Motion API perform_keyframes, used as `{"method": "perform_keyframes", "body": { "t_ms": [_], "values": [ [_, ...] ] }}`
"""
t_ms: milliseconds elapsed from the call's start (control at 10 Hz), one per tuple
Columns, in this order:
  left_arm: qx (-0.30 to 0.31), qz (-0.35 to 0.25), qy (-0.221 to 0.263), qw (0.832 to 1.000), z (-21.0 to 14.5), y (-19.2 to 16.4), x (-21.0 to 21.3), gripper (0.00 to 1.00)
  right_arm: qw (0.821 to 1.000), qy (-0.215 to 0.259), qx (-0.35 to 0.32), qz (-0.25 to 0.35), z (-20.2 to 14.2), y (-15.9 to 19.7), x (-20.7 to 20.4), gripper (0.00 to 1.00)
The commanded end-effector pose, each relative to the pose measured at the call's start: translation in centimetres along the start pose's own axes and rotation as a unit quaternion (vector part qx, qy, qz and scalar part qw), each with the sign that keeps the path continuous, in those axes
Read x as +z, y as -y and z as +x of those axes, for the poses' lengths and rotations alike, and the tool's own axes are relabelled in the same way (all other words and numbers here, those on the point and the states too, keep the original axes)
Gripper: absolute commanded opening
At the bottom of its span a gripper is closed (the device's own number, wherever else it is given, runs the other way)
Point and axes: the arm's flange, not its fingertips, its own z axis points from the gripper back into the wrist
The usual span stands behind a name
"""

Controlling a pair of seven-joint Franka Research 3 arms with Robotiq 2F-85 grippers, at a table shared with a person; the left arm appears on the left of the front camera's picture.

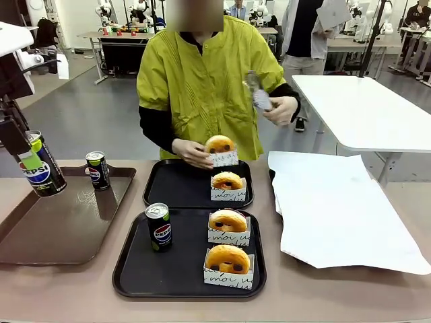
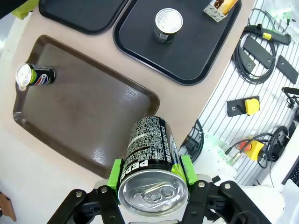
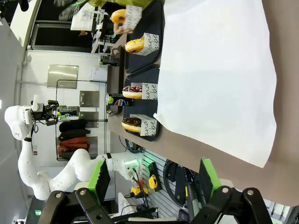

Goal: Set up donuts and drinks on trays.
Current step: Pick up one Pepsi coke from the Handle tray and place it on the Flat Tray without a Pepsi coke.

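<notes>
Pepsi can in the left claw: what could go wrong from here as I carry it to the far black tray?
1. The person's hand is setting a donut over the far tray; bringing the can in now could bump that hand.
2. The left claw grips the held can near its top and the can hangs tilted, so it might tip when set down.
3. The path crosses the can standing on the brown tray; a low pass could knock it.

Two black trays (image 1: 131, 269) (image 1: 165, 185): near holds upright Pepsi can (image 1: 159, 227), two sleeved donuts (image 1: 227, 259) (image 1: 227, 221); far, one donut (image 1: 227, 181).
</notes>
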Motion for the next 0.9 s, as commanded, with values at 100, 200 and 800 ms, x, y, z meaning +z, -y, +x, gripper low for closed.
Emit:
{"method": "perform_keyframes", "body": {
  "t_ms": [100, 200, 800],
  "values": [
    [0.006, 0.003, 0.017, 1.000, 4.0, -1.8, -1.5, 0.59, 1.000, 0.007, 0.011, 0.012, 0.1, 0.1, -0.1, 1.00],
    [0.021, 0.007, 0.021, 1.000, 7.0, -3.1, -2.5, 0.59, 1.000, 0.007, 0.011, 0.012, 0.1, 0.1, -0.1, 1.00],
    [0.048, 0.109, -0.045, 0.992, 24.3, -6.9, -8.9, 0.59, 1.000, 0.007, 0.011, 0.012, 0.1, 0.1, -0.1, 1.00]
  ]
}}
